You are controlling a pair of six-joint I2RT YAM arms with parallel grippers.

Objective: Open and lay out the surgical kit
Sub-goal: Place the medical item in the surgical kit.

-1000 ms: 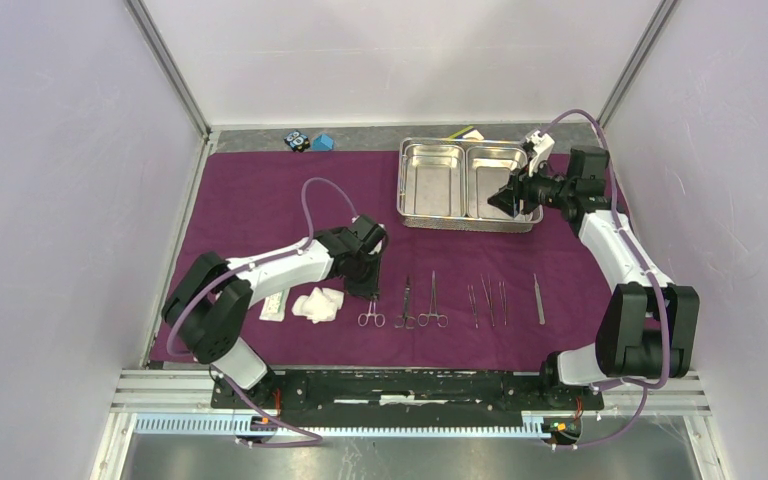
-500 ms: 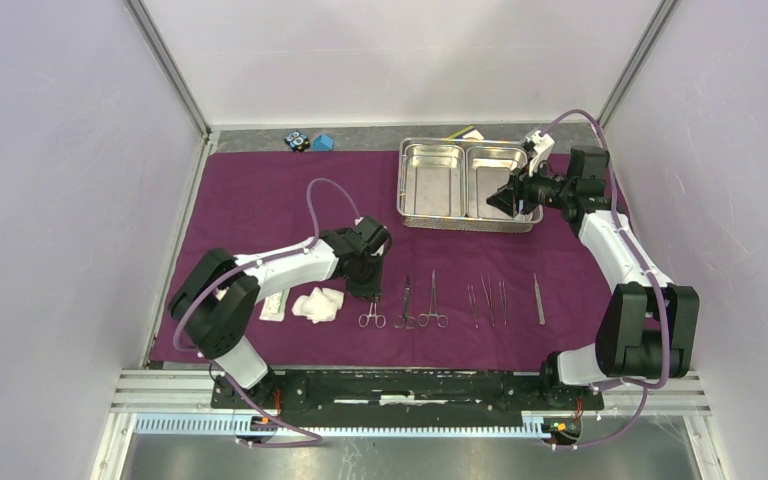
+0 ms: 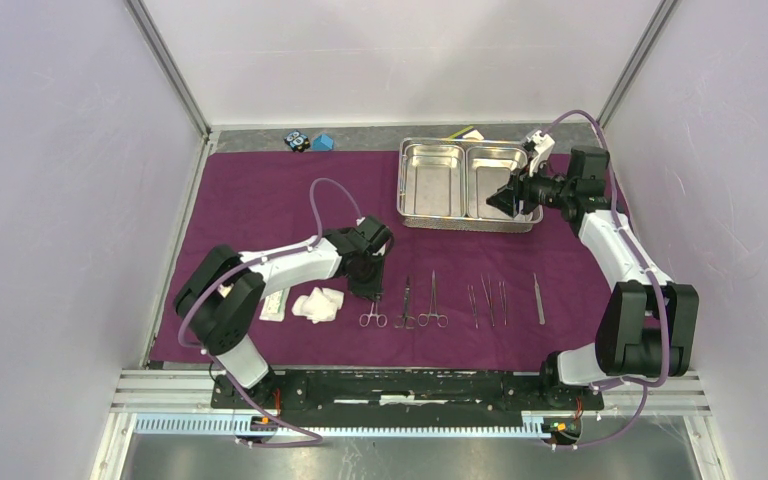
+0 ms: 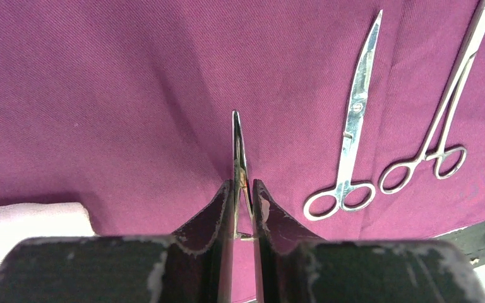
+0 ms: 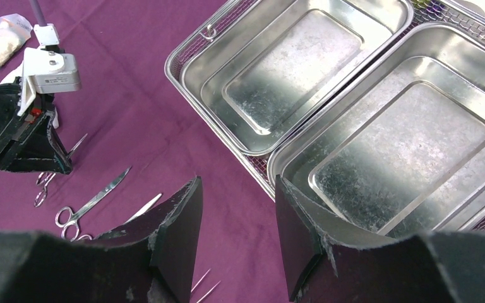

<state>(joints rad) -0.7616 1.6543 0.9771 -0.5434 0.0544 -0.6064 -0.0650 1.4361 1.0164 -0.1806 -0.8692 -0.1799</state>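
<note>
The dark-purple cloth (image 3: 260,200) lies spread flat over the table. The two-compartment steel tray (image 3: 401,185) stands at its back right, both compartments empty (image 5: 183,57). My left gripper (image 3: 367,288) (image 4: 243,184) points down at the cloth, shut on a slim steel clamp (image 4: 236,139) whose tip sticks out ahead and whose rings (image 3: 371,318) lie on the cloth. To its right lie scissors (image 4: 353,126), another clamp (image 4: 445,120) and tweezers (image 3: 538,298) in a row. Gauze wads (image 3: 318,304) and a white packet (image 3: 273,306) sit to its left. My right gripper (image 3: 508,200) (image 5: 237,189) hovers open at the tray's near right edge, holding nothing.
Small black and blue blocks (image 3: 308,142) sit behind the cloth at the back left. A small yellow-and-white block (image 3: 463,132) lies behind the tray. White walls close in on both sides, and a metal rail (image 3: 410,382) runs along the near edge.
My left arm's elbow has swung slightly to the right while its gripper stays shut on the clamp at the same spot. The right arm has not moved.
</note>
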